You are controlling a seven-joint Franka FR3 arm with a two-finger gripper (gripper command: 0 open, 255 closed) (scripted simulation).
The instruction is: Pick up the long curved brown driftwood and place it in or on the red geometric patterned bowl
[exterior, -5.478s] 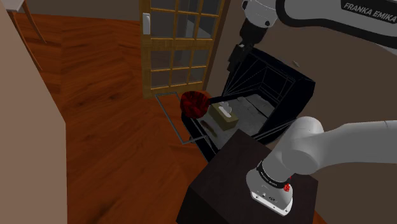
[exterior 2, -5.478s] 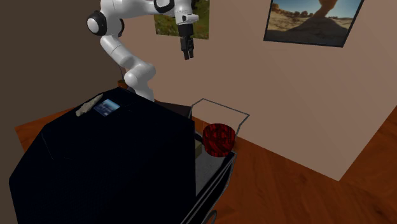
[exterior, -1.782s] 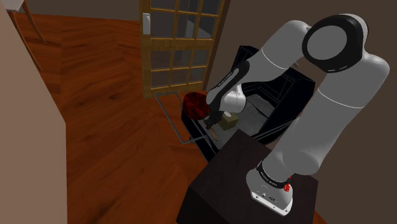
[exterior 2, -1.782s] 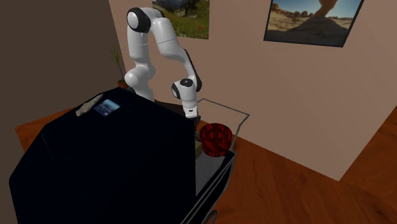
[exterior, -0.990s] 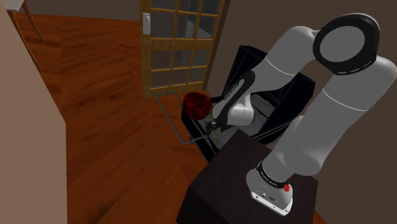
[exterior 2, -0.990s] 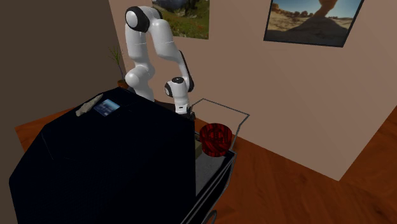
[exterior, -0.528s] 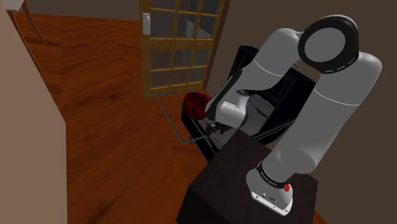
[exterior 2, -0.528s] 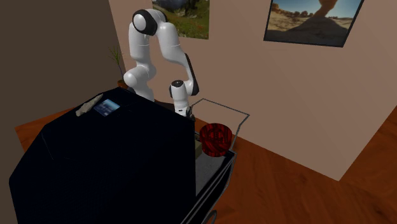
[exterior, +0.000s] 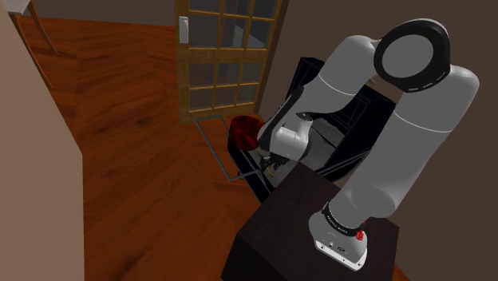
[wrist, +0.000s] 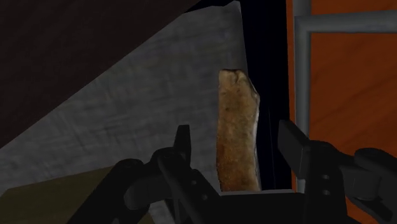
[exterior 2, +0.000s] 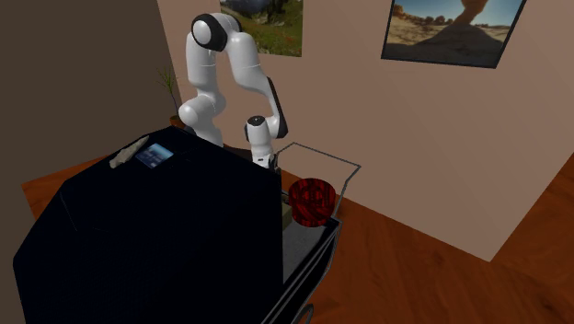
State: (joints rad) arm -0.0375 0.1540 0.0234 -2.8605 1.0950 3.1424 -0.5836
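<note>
arm [exterior: 415,112] dropped since 5.5 s ago; end effector [wrist: 236,136] released, straddling driftwood [wrist: 237,108], long axis pointing away from it.

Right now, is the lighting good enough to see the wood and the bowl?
Shoulder view: dim, the red bowl a dark patch beside the arm. Second exterior view: walls evenly lit, the bowl bright red, a big black box looming shadeless in front. Wrist view: the driftwood is plainly lit, brown against grey, inside the open gripper; no glare.
</note>
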